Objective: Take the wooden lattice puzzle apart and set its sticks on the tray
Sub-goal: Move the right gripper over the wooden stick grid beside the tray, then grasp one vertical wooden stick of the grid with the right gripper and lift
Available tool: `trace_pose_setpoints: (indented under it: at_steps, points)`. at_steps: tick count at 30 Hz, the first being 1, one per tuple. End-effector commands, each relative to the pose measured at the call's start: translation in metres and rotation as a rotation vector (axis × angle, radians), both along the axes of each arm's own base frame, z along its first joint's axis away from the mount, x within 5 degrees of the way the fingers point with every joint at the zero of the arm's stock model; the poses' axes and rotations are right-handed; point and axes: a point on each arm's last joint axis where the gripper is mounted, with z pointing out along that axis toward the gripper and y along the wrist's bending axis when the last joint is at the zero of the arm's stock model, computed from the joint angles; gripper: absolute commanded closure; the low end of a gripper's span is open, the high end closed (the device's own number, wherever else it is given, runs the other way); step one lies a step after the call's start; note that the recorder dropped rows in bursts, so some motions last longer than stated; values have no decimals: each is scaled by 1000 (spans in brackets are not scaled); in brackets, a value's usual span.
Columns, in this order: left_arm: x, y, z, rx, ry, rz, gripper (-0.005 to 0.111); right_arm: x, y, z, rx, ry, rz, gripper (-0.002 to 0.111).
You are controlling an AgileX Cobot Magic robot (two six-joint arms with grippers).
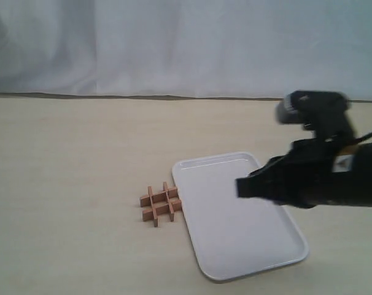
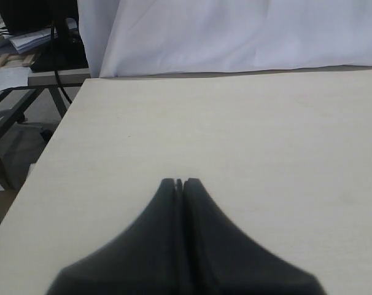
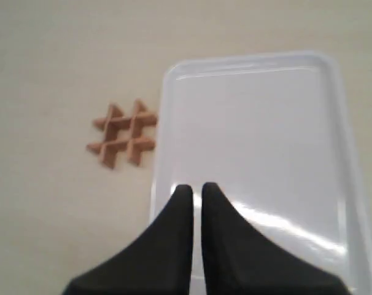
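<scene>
While the lattice puzzle (image 1: 161, 203) lies whole on the tabletop (image 1: 69, 160), its four sticks locked in a hash shape, the tray (image 1: 235, 236) sits just to its right, turned a little askew. The puzzle is just beside the tray's left long edge, toward the far end of that edge; the right wrist view shows the puzzle (image 3: 123, 135) a sliver apart from the tray's rim (image 3: 160, 123).

From the right side of the scene the black right arm (image 1: 333, 178) reaches in above the tray, and the right hand (image 1: 242, 187) hangs over the tray's right half, clear of the puzzle. Its fingers (image 3: 220, 209) stand narrow, with only a thin slit between them, holding nothing.

Only its own wrist view shows the left hand (image 2: 180, 182). Its fingers (image 2: 164, 203) are pressed together, holding nothing, over bare tabletop near the left edge. A white cloth (image 1: 186, 43) hangs behind the far edge.
</scene>
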Motion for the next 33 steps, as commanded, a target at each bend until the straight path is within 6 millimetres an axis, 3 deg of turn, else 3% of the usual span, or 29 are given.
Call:
trace_pose_setpoints:
  at_steps: [1, 6, 12, 15, 19, 23, 29, 33]
  points:
    - [0, 0, 1, -6, -18, -2, 107, 20, 64, -36, -50, 150, 182, 104]
    - [0, 0, 1, -6, -18, -2, 107, 31, 127, -70, -189, 313, 329, 104]
    - [0, 0, 1, -6, -18, -2, 107, 52, 161, -85, -404, 287, 223, 104]
    - [0, 0, 1, -6, -18, -2, 107, 59, 166, -87, -418, 245, 176, 104]
    - [0, 0, 1, -6, -18, -2, 107, 71, 158, -84, -411, 265, 116, 102]
    - [0, 0, 1, -6, -18, -2, 107, 81, 144, -80, -416, 318, 74, 90]
    - [0, 0, 1, -6, -18, -2, 107, 87, 142, -86, -362, 338, 120, 70]
    - [0, 0, 1, -6, -18, -2, 107, 96, 138, -91, -335, 319, 108, 67]
